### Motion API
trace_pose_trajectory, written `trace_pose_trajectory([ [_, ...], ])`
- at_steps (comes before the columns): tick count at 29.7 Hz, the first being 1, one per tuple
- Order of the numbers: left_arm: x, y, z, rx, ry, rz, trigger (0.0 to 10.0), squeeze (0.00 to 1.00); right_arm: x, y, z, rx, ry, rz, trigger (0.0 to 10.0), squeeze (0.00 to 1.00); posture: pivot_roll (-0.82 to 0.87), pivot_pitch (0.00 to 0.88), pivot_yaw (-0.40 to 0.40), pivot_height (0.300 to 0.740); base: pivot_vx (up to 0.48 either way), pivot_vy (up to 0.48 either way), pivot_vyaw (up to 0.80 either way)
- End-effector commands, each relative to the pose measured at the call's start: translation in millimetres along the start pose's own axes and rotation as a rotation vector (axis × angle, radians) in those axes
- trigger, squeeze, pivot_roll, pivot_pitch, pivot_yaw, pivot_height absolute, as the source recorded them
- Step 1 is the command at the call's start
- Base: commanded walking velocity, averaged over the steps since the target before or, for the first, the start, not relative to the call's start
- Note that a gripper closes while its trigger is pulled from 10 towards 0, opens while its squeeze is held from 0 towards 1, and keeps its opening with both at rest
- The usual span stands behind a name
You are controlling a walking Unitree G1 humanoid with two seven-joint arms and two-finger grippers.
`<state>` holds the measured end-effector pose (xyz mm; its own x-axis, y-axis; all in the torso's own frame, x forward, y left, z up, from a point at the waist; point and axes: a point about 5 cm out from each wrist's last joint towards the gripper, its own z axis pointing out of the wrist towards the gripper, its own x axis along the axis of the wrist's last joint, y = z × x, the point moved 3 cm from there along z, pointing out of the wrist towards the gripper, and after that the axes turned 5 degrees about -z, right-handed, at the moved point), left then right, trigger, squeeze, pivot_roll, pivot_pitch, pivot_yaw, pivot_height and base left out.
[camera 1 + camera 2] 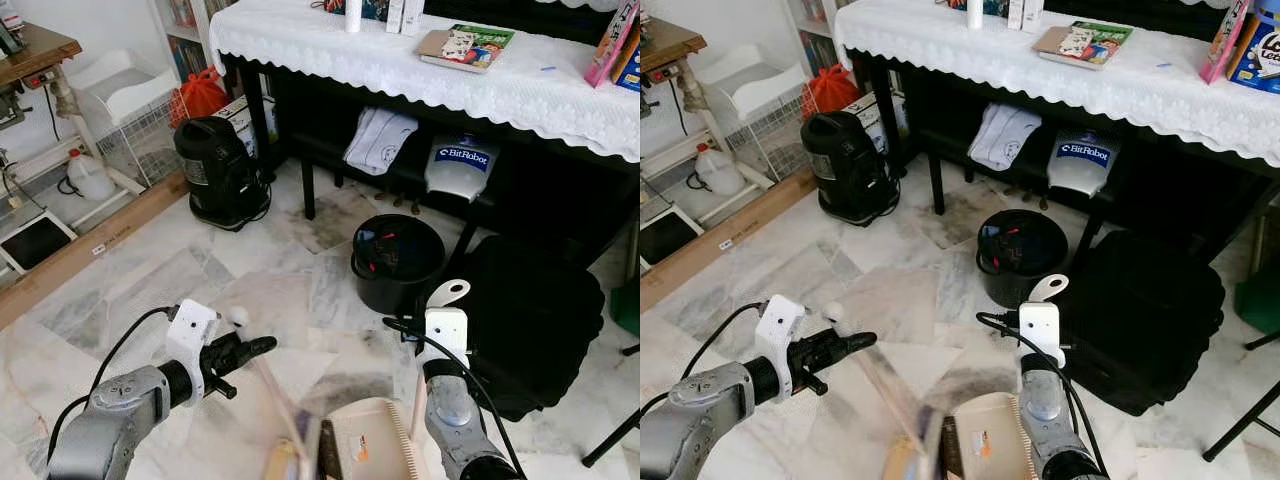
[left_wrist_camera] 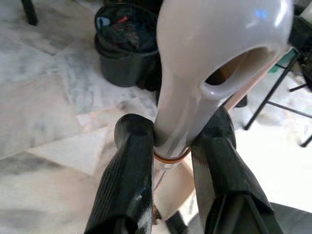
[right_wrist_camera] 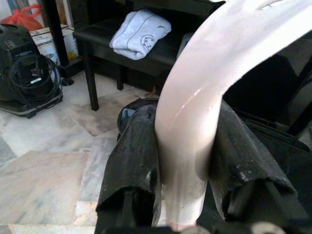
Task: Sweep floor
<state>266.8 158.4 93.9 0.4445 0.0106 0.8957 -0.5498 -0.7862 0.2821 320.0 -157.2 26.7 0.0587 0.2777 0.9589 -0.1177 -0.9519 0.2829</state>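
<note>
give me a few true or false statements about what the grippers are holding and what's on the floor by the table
1. The left gripper is shut on the broom handle. True.
2. The right gripper is open. False: it is shut on the dustpan handle.
3. The black bucket stands on top of the table. False: it stands on the marble floor, in front of the table with the white lace cloth.
4. A black vacuum cleaner stands on the floor to the robot's left of the bucket. True.
5. The dustpan lies low between the two arms. True.
</note>
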Motion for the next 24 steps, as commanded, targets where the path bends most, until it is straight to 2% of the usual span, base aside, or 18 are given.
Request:
trace_pose_trajectory([
  [1,-2,9.2,-0.4,-0.069,-0.003,-0.064,10.0,0.00,-7,-4.1,-4.1,0.019,-0.032,-0.016,10.0,0.00,0.13,0.099,0.052,0.740,0.000,0.000,0.00],
  [7,19,12.5,5.8,-0.084,0.120,-0.178,10.0,0.00,-7,-4.1,-3.7,0.013,-0.033,-0.015,10.0,0.00,0.13,0.097,0.053,0.740,0.000,0.000,0.00],
  [9,29,13.1,10.4,-0.085,0.199,-0.246,10.0,0.00,-7,-4.0,-3.6,0.012,-0.032,-0.014,10.0,0.00,0.13,0.098,0.053,0.740,0.000,0.000,0.00],
  [11,31,13.9,11.4,-0.090,0.215,-0.263,10.0,0.00,-6,-4.0,-3.6,0.012,-0.031,-0.014,10.0,0.00,0.13,0.098,0.053,0.740,0.000,0.000,0.00],
  [14,39,20.5,16.1,-0.117,0.276,-0.329,10.0,0.00,-6,-3.4,-3.2,0.011,-0.032,-0.012,10.0,0.00,0.13,0.100,0.050,0.740,0.000,0.000,0.00],
  [17,42,21.9,19.2,-0.091,0.305,-0.332,10.0,0.00,-7,-4.4,-3.6,0.017,-0.033,-0.015,10.0,0.00,0.12,0.101,0.047,0.740,0.000,0.000,0.00],
  [19,42,16.2,20.0,-0.034,0.314,-0.295,10.0,0.00,-7,-4.2,-3.7,0.017,-0.033,-0.016,10.0,0.00,0.12,0.102,0.045,0.740,0.000,0.000,0.00],
  [24,51,-4.6,13.1,0.103,0.406,-0.297,10.0,0.00,-7,-3.2,-3.6,0.021,-0.032,-0.020,10.0,0.00,0.12,0.098,0.042,0.740,0.000,0.000,0.00],
])
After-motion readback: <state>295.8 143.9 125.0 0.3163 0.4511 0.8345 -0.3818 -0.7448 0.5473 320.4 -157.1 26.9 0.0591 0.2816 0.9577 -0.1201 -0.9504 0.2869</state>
